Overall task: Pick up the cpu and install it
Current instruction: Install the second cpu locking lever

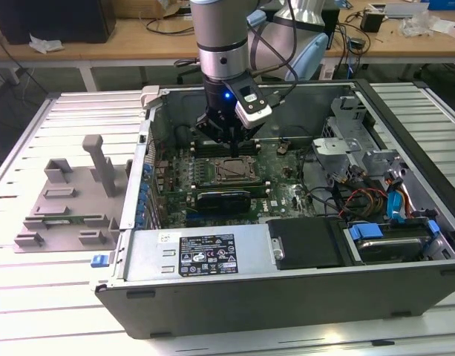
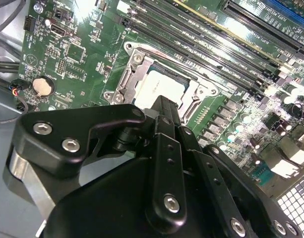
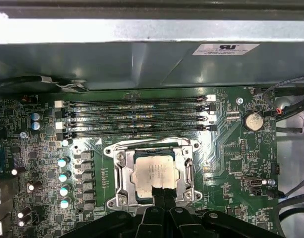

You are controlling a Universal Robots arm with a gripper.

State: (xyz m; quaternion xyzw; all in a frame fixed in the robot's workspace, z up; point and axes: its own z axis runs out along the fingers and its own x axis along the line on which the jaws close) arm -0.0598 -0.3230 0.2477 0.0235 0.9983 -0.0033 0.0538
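One arm is working here, and its pincer (image 1: 232,139) is hanging inside the open computer case (image 1: 286,297), low over the motherboard (image 1: 279,167). Going from the exterior view's left: the grey fixture tray (image 1: 64,204) is sitting on the slatted tabletop (image 1: 34,297) just beside the case, its front holders carrying a thin green memory module (no cpu is showing on the tray). Next comes the case wall, then the motherboard, where the pincer is standing above the socket (image 1: 228,172).

In both wrist views the cpu (image 3: 154,173) is lying flat inside the socket's metal frame (image 3: 123,174), its pale metal top facing up, the memory slots (image 3: 137,116) running alongside the frame's far edge. The second wrist view is showing the same chip (image 2: 159,89) just beyond the fingertips (image 2: 164,106).

The relation that matters: the cpu is lying almost directly under the pincer, a little ahead of the tips, with one fingertip (image 3: 161,196) overlapping the chip's near edge in the first wrist view. The chip being square, no long axis is governing the approach; its sides are sitting parallel to the frame. The fingers are appearing drawn close together and gripping nothing, though whether they are touching the chip I cannot tell.
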